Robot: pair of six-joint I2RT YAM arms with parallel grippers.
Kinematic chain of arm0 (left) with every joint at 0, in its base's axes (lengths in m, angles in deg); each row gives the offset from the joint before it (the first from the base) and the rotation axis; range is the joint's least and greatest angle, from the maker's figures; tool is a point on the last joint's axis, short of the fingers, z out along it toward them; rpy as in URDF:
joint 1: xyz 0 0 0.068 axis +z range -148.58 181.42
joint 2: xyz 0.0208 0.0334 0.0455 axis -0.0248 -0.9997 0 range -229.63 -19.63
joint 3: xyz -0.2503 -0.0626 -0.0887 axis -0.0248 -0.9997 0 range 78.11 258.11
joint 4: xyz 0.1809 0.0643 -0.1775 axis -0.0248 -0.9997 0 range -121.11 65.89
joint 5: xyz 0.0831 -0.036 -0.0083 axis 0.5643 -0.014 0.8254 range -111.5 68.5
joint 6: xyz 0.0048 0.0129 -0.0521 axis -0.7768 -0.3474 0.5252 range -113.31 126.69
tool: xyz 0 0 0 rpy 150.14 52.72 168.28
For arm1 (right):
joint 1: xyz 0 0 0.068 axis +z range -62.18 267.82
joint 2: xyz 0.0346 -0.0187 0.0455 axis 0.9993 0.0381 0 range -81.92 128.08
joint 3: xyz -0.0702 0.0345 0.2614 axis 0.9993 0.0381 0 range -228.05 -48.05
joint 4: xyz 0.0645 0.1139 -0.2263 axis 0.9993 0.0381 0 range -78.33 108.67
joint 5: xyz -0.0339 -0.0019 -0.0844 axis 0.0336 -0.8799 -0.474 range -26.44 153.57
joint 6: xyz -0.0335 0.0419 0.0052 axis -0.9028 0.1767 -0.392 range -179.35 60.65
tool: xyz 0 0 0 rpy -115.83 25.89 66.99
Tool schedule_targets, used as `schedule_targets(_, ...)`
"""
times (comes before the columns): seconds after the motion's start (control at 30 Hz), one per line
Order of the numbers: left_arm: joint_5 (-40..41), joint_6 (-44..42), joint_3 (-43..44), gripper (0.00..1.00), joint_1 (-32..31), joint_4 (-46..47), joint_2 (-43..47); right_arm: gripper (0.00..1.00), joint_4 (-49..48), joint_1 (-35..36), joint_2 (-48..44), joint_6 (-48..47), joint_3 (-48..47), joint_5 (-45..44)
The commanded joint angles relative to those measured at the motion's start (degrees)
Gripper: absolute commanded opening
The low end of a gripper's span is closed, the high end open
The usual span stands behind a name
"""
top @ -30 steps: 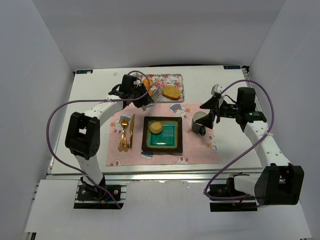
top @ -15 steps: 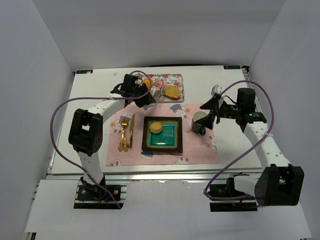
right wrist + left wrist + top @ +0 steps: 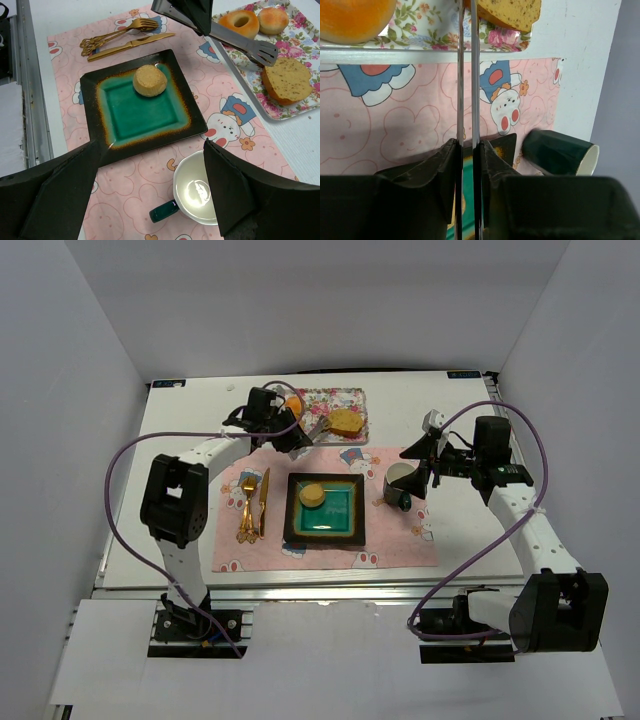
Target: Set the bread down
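**Desk:** What's on the left side?

**Me:** A gold fork and knife lie side by side on the pink placemat, just left of the square dark plate. Behind them my left gripper is clenched on a pair of metal tongs. On the wrist feed I see the two blades running out nearly together, with nothing between them.

**Desk:** And the bread?

**Me:** Four pieces. The small round bun sits on the plate, in the far-left part of its teal centre. The toasted slice lies on the floral tray behind the placemat, at the tray's right end. A ring-shaped roll and a round roll lie further left on that tray. The tong tips are just beside the slice's left edge, and I can't tell whether they touch it.

**Desk:** Right side?

**Me:** A dark green mug, white inside, stands on the placemat just right of the plate. My right gripper hovers above it with its fingers spread wide, holding nothing.
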Motion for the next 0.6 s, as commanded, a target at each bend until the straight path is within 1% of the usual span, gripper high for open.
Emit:
schedule_targets(0.0, -2.29, 0.88, 1.15, 0.12, 0.76, 2.8, 2.6, 0.88, -1.38, -0.41, -1.34, -0.28, -0.07, 0.62)
schedule_targets(0.07, -2.29, 1.58, 0.36, 0.06, 1.37, 4.2, 3.84, 0.88, -1.29, -0.41, -1.43, -0.37, -0.24, 0.62)
schedule_targets(0.1, -2.46, 1.68, 0.18, 0.01, 1.55, 4.47, 5.15, 0.88, -1.2, -0.32, -1.52, -0.37, -0.33, 0.62)
schedule_targets(0.13, -2.46, 1.68, 0.09, 0.0, 1.9, 4.65, 5.94, 0.88, -1.03, -0.41, -1.52, -0.37, -0.51, 0.62)
schedule_targets(0.23, -2.9, 1.41, -0.26, 0.0, 2.17, 4.39, 9.54, 0.88, -0.41, -0.41, -1.61, -1.07, -0.86, 0.62)
schedule_targets(0.33, -3.26, -0.16, -2.01, 0.0, 2.17, 2.11, 13.06, 0.88, 0.38, -0.41, -1.78, -1.77, -1.21, 0.53)
schedule_targets(0.43, -3.08, -3.06, -6.14, 0.0, 2.08, -2.36, 18.95, 0.88, 1.0, -0.5, -1.96, -2.13, -1.56, 0.45)
schedule_targets(0.47, -2.91, -5.68, -7.11, 0.0, 2.08, -6.38, 22.35, 0.88, 1.08, -0.5, -1.96, -2.39, -1.65, 0.45)
schedule_targets(0.53, -2.38, -7.89, -10.8, 0.0, 1.99, -10.01, 25.89, 0.88, 1.35, -0.41, -1.96, -2.57, -1.91, 0.27)
schedule_targets(0.57, -2.29, -9.73, -12.11, 0.0, 1.99, -13.25, 27.73, 0.88, 1.44, -0.5, -1.78, -2.74, -2.0, 0.27)
